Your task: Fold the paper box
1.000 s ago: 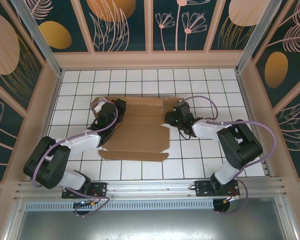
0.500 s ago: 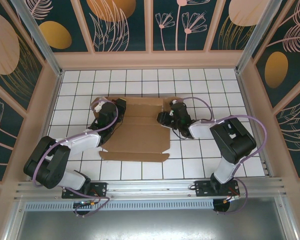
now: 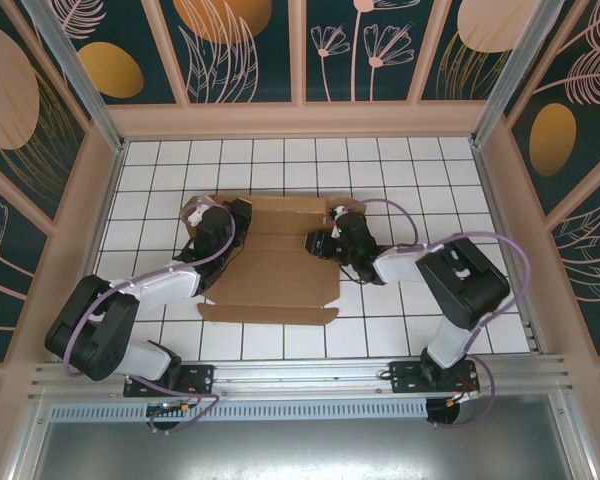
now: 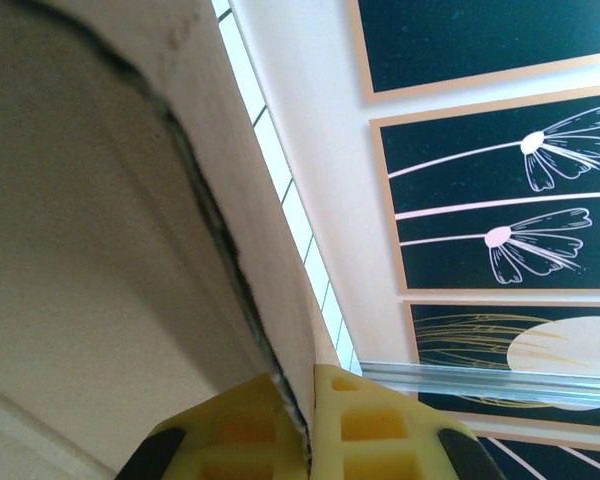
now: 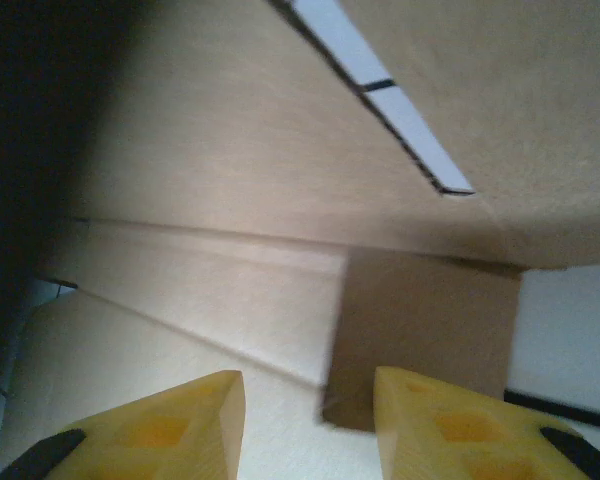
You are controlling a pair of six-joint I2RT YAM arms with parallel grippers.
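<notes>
Top view first: a white tiled desk (image 3: pixel 400 170) with dark grid lines, boxed in by pale peach walls. Those walls carry dark teal panels (image 3: pixel 250 50) painted with line-drawn flowers and golden ovals, and bare metal posts (image 3: pixel 75 70) stand in the far corners at 11 and 1 o'clock. A metal rail (image 3: pixel 300 375) runs along the near edge at 6 o'clock, with both arm bases bolted to it. The paper box (image 3: pixel 275 265) lies mid-desk, a touch toward 9 o'clock, a brown sheet mostly flat with its long near flap pointing to 6. Over at the sheet's 10 o'clock corner, the left end effector (image 3: pixel 202 216) has a raised flap, and the wrist camera confirms it: yellow fingertips (image 4: pixel 365 425) pinched tight on a cardboard edge, tiles and flower panels visible beyond. On the sheet's 3 o'clock side, the right end effector (image 3: pixel 321 243) sits low over the cardboard. Its yellow pads (image 5: pixel 170 425) are parted with a clear gap, folded panels and a cut slot showing below them and nothing gripped.
</notes>
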